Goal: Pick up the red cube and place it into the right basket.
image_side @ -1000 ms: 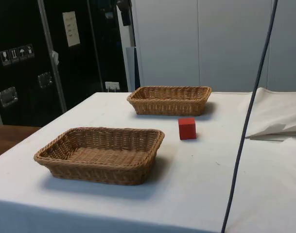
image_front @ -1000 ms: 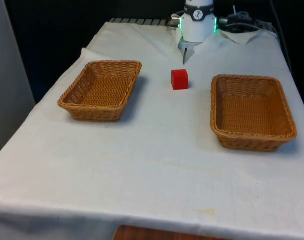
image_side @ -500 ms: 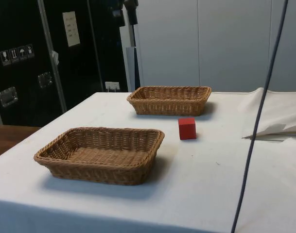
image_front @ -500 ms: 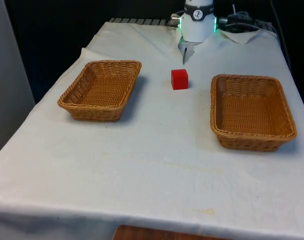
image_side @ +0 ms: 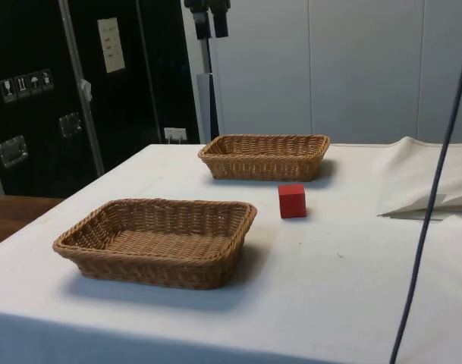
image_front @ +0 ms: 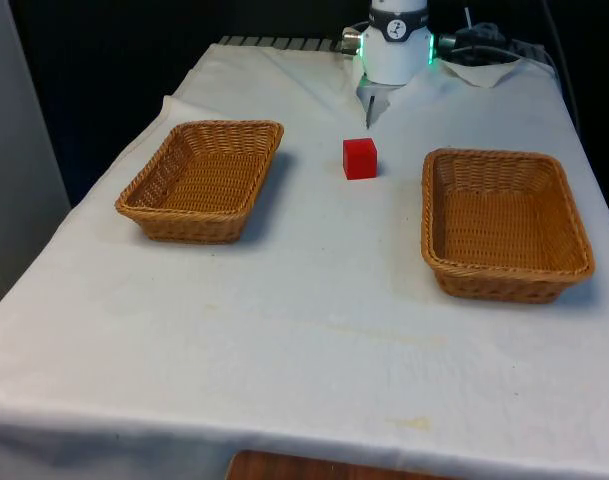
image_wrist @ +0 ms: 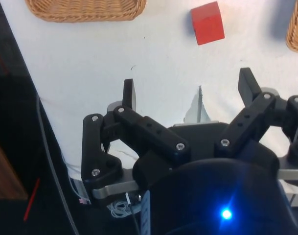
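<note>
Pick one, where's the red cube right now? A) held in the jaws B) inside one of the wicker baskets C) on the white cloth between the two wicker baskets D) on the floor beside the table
C: the small red cube sits on the white tablecloth, apart from both the brown wicker basket at the front view's left and the brown wicker basket at the front view's right; the black two-finger gripper hangs open above the cloth, jaws apart with nothing between them.

The tool hangs high above the table, its two fingers spread wide apart.
</note>
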